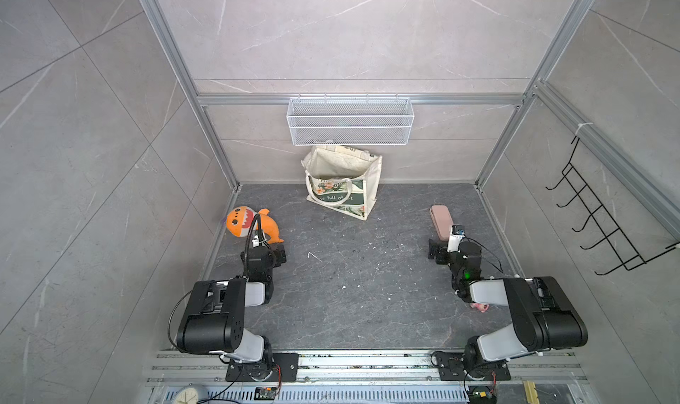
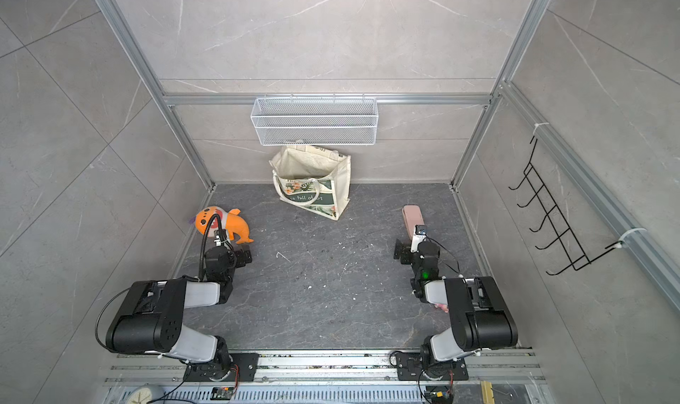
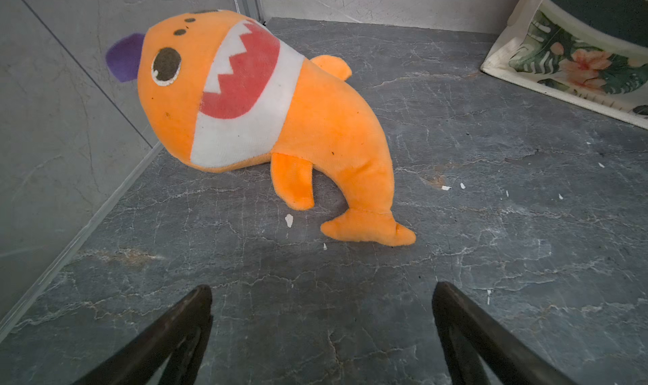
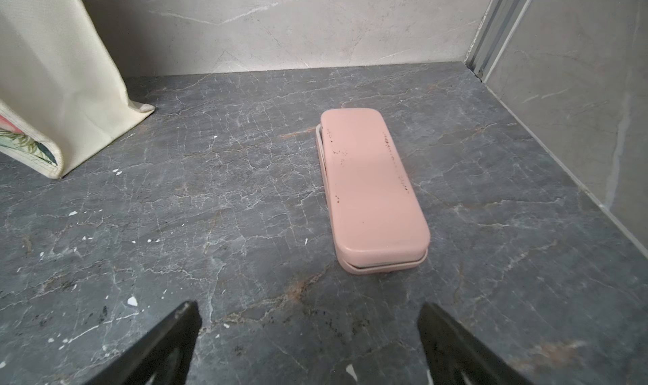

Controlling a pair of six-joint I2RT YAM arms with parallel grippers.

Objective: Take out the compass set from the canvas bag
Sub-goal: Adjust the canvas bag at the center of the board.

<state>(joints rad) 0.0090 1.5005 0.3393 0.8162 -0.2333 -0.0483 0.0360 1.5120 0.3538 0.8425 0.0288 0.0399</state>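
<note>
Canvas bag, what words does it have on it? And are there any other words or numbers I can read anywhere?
"s full of", then "rt": white lettering on the green panel of the canvas bag; a handle covers part of it.
Unreadable: tiny print along one edge of the pink case.
Unreadable: numbers on the clock, too small.

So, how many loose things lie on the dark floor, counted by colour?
Cream: 1, the canvas bag
Orange: 1, the plush shark
Pink: 2, the long case and a small thing under the right arm
Total: 4
</note>
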